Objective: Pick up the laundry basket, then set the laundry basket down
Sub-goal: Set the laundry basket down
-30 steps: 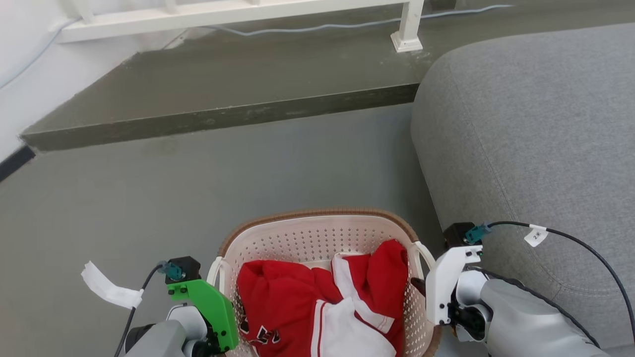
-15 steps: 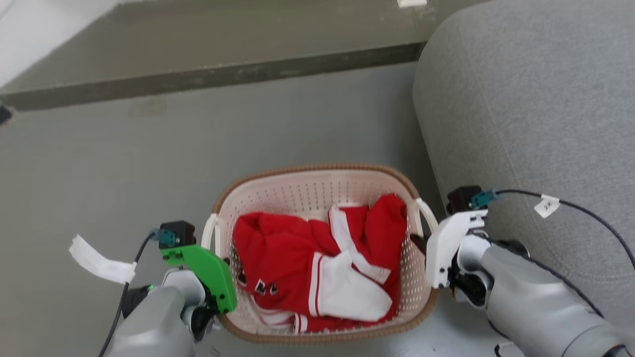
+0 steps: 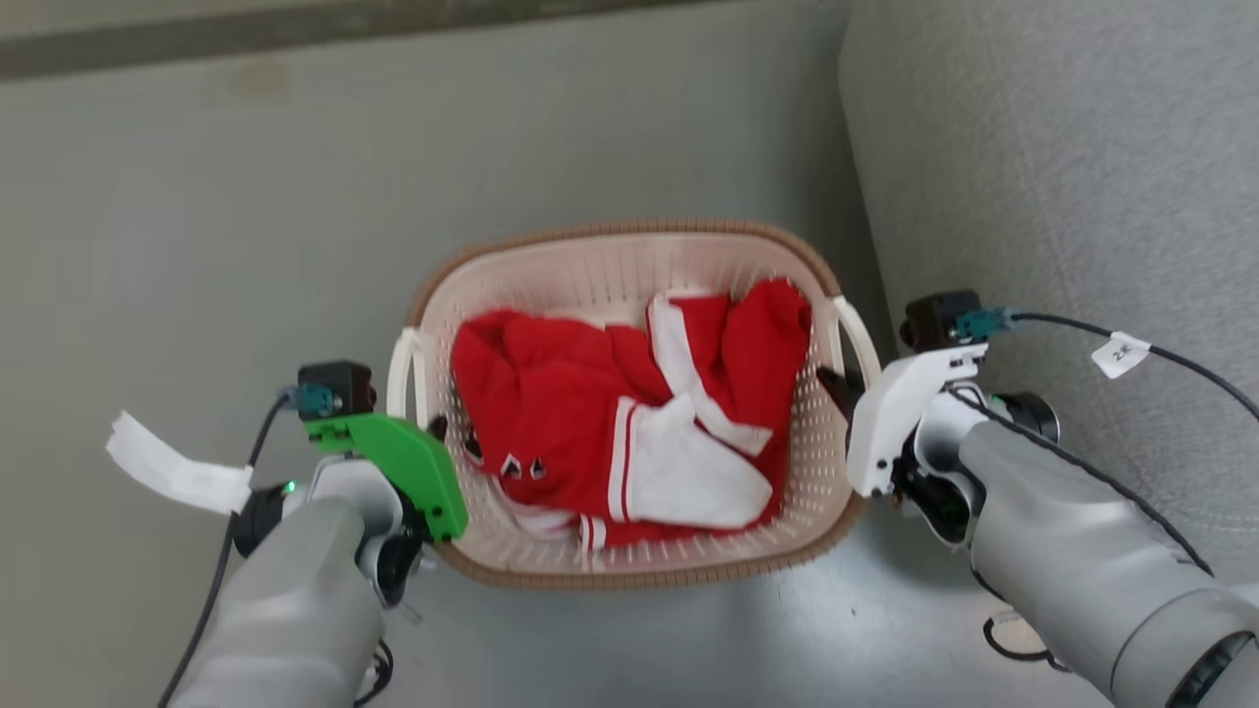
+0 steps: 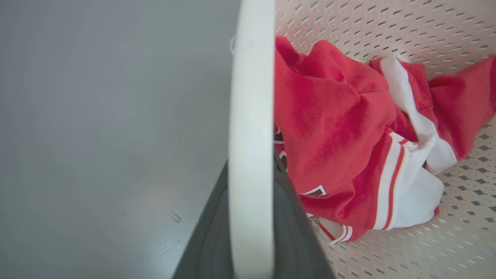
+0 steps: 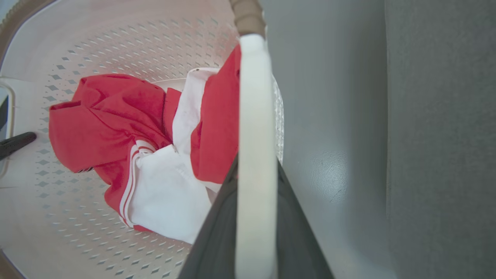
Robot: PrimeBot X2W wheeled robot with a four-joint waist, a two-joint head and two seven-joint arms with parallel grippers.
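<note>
The laundry basket (image 3: 629, 234), cream perforated plastic with a brown rim, sits mid-frame over the grey floor in the head view, holding a red and white garment (image 3: 629, 423). My left gripper (image 3: 434, 430) is shut on its left loop handle (image 3: 398, 369), and my right gripper (image 3: 834, 379) is shut on the right loop handle (image 3: 858, 339). In the left wrist view the white handle (image 4: 251, 97) runs between the dark fingers (image 4: 211, 236). The right wrist view shows the same grip: handle (image 5: 254, 116) between fingers (image 5: 215, 236). I cannot tell whether the basket touches the floor.
A grey sofa (image 3: 1062, 177) stands close on the right, almost touching my right wrist. A dark raised step edge (image 3: 295, 44) crosses the top of the head view. Open grey floor (image 3: 197, 216) lies left of and beyond the basket.
The head camera has tilted down, so the whole picture slid upward and the near rim of the basket came into view. Both grippers stay shut on the handles.
</note>
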